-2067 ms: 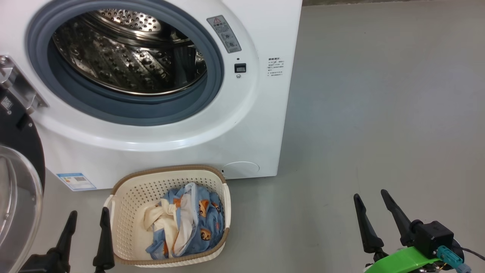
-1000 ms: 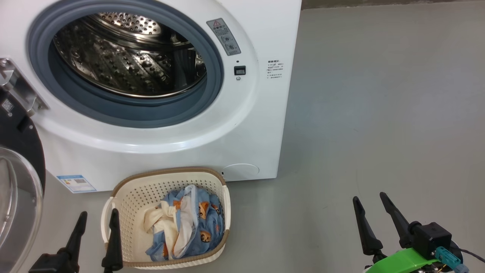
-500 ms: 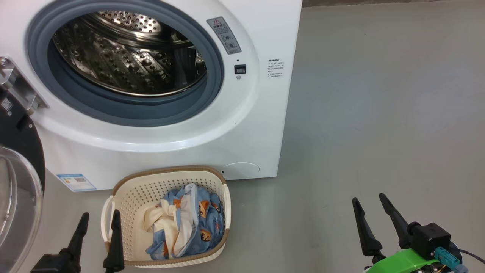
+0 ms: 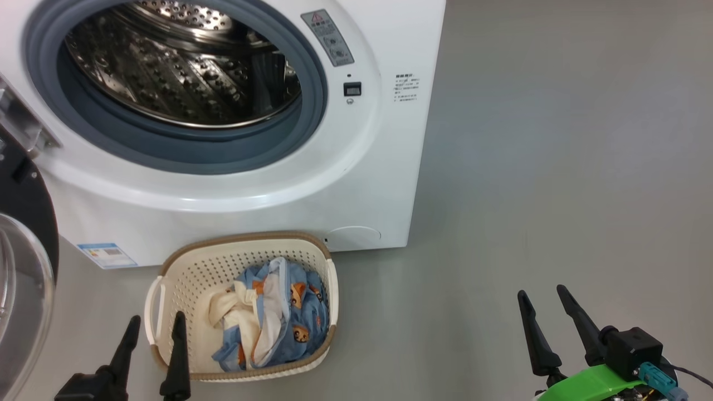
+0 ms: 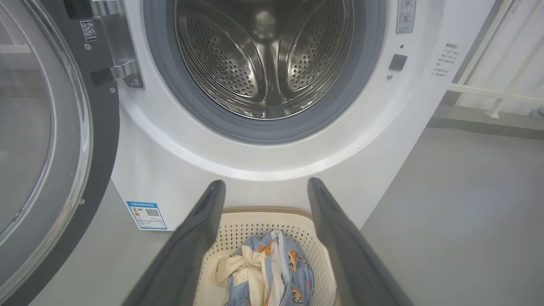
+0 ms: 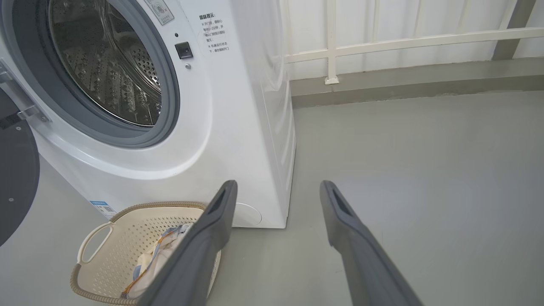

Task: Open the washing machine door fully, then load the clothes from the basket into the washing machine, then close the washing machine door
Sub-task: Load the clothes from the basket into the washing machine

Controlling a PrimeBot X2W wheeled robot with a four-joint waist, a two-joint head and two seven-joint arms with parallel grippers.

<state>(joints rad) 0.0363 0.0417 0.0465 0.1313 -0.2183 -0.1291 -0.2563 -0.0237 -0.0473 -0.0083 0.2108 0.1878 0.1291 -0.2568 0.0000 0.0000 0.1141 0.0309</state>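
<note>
head view, door (image 4: 25, 267) open, basket (image 4: 192, 275) w/ clothes (image 4: 278, 326)

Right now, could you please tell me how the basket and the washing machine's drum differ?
Contents: the basket holds the clothes, while the drum looks empty. Material: the basket is cream plastic with a brown rim; the drum is shiny steel. Pose: the basket sits on the floor opening upward; the drum faces forward, behind a grey rubber ring. Both have perforated walls.
</note>
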